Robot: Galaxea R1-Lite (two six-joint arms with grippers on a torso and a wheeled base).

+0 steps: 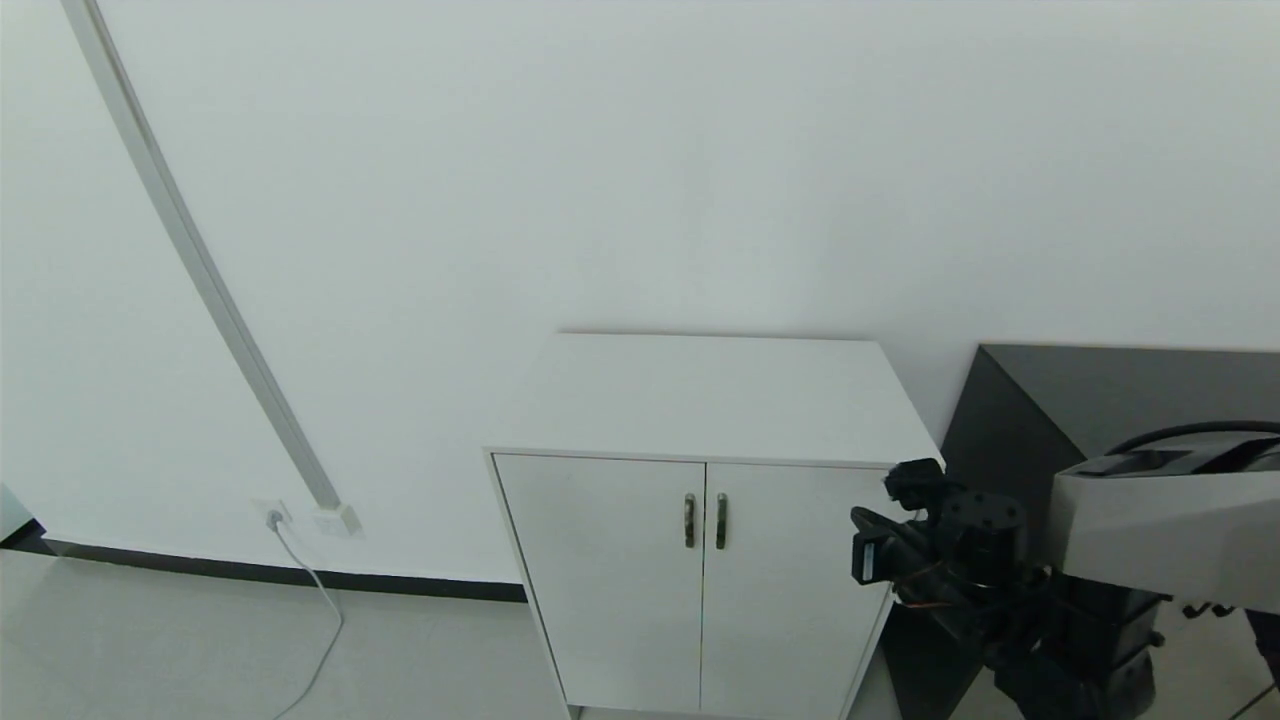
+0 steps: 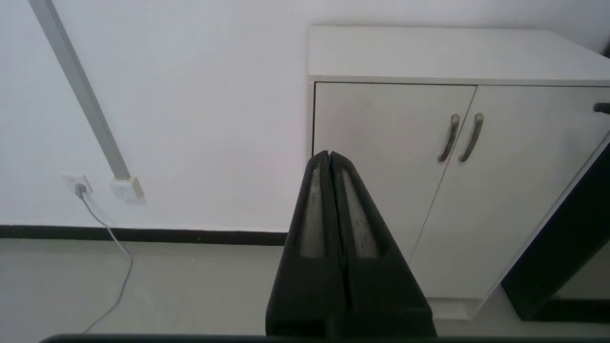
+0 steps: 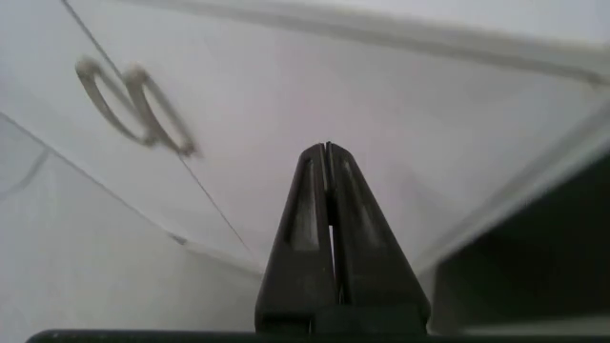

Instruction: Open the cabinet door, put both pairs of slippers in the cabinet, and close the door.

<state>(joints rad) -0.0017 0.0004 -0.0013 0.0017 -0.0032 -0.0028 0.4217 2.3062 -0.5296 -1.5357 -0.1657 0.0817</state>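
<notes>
A white two-door cabinet (image 1: 700, 560) stands against the wall with both doors closed. Two metal handles (image 1: 704, 521) sit side by side at the seam between the doors. My right gripper (image 3: 329, 157) is shut with nothing in it, close to the right door (image 3: 381, 124), and the handles (image 3: 133, 105) are off to one side of it. In the head view the right arm (image 1: 940, 550) hangs by the cabinet's right front corner. My left gripper (image 2: 330, 162) is shut and empty, farther back, facing the left door (image 2: 391, 162) and the handles (image 2: 461, 138).
A black cabinet (image 1: 1100, 400) stands right of the white one, close to my right arm. A slanted cable duct (image 1: 200, 260) runs down the wall to a socket (image 1: 272, 516) with a cord on the floor (image 1: 200, 640). Open floor lies left of the cabinet.
</notes>
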